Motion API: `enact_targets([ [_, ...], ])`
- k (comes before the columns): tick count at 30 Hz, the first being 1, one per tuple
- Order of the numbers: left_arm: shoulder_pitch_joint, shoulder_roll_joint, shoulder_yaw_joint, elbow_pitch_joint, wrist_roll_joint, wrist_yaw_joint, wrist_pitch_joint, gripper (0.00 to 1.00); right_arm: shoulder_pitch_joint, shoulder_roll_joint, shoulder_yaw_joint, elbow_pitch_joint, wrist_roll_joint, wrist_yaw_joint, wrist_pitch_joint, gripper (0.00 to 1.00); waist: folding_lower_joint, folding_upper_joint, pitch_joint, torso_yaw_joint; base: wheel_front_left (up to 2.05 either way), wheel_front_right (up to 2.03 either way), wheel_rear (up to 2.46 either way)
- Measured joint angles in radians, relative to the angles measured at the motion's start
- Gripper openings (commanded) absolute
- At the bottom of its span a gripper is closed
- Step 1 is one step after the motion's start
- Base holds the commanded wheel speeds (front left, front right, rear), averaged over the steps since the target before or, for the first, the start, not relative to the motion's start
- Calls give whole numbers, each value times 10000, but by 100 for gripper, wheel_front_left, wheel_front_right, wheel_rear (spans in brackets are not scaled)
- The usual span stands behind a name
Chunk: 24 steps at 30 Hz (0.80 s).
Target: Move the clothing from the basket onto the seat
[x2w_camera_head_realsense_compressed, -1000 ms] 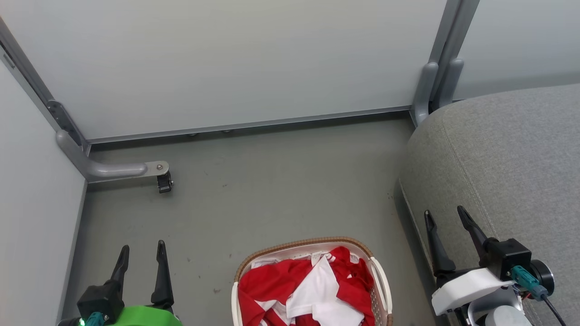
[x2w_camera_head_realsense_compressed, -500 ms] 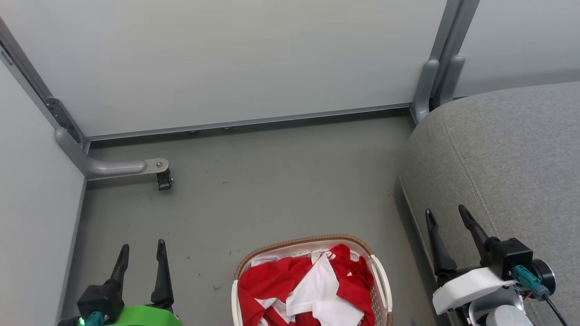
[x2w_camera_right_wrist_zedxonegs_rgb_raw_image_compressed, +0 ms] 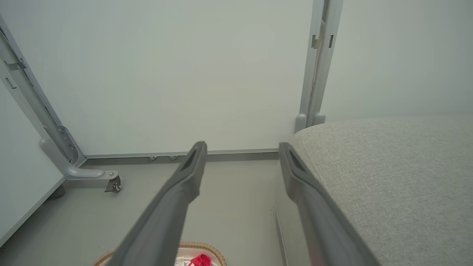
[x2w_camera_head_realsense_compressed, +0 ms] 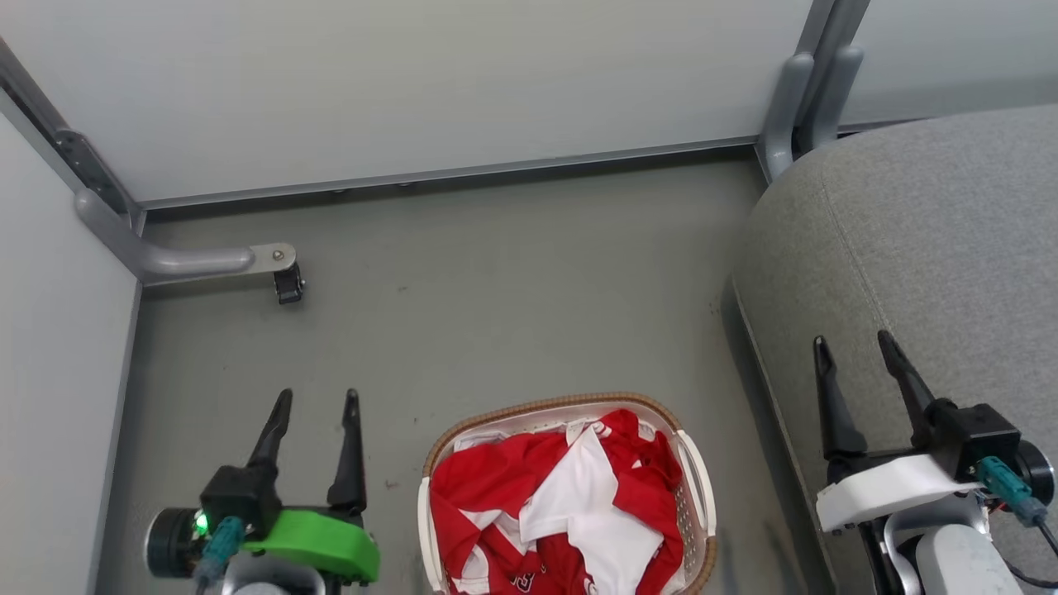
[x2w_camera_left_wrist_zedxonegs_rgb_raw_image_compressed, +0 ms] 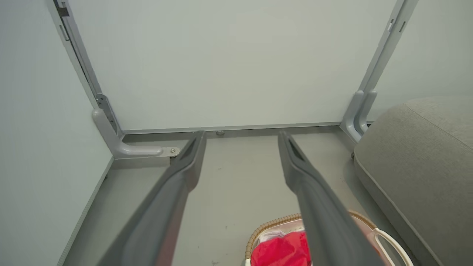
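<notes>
While left hand [x2w_camera_head_realsense_compressed: 319,395] and right hand [x2w_camera_head_realsense_compressed: 851,339] gape released, crumpled red clothing [x2w_camera_head_realsense_compressed: 488,487] in perforated basket [x2w_camera_head_realsense_compressed: 537,405]

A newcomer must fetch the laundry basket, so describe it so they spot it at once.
Start at the big grey seat on the right and look left to the floor beside it. There stands the basket, small, oval and white with perforated sides. Its brown woven rim and heap of red-and-white clothing set it apart.

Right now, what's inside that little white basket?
Crumpled red clothing with white panels fills the basket. Whatever lies beneath that pile, including the basket's bottom, is covered.
</notes>
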Motion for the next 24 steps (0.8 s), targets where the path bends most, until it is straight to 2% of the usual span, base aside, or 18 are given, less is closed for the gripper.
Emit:
enact_targets([
  [7,-1800,2,-1789,711,696,-96,-17,100,-692,-2,-401,-543,-334,2,0,100,0,0,1027,-20,0,0,0],
  [11,-2979,29,-2865,1689,1122,-140,-17,100,-1201,-10,-640,-915,-412,2,0,100,1,0,1774,-74,0,0,0],
  [24,-6067,17,-5797,5206,926,-155,-17,100,-2548,-15,-1043,-1908,-291,6,0,100,3,0,4411,-579,0,0,0],
])
